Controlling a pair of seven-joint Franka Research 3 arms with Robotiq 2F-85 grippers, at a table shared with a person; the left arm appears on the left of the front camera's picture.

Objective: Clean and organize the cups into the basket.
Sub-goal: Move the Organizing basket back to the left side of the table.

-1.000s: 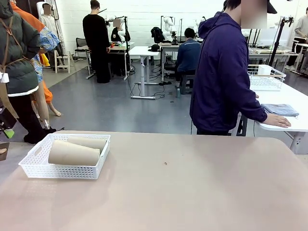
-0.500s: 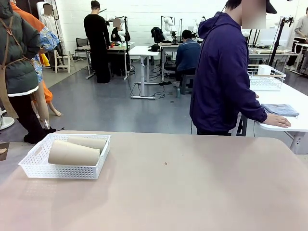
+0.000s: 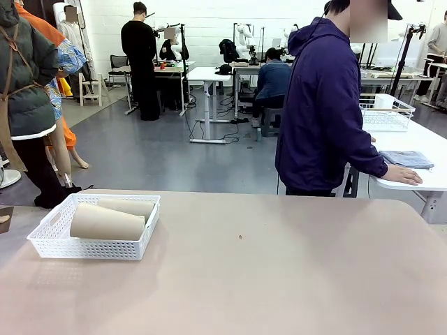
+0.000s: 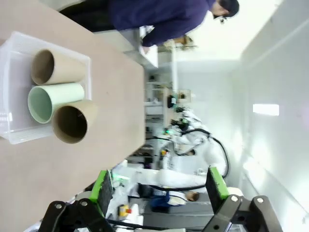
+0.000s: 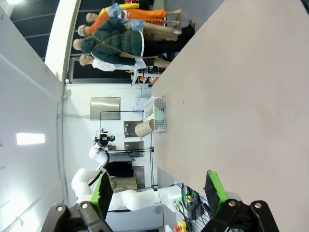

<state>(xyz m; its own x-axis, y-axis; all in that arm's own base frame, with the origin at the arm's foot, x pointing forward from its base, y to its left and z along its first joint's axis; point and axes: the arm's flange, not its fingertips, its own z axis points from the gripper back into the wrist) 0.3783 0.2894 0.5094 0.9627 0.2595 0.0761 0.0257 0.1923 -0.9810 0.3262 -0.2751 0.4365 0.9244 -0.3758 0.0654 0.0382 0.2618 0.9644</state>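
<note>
Cups (image 4: pixel 58 99) lie piled in the basket (image 3: pixel 43 244) at nine o'clock; both arms' fingers (image 4: pixel 103 189) released; top cup could roll out if nudged.

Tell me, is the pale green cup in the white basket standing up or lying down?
Lying down. The pale mint green paper cup rests on its side in the white plastic lattice basket, between two tan kraft paper cups, open mouth facing sideways.

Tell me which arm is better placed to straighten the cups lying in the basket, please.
Probably the left. The basket sits at the table's left side, and the left wrist view looks straight at the cups in it. The left gripper has its fingers open. From the right gripper, also open, the basket looks far off.
</note>
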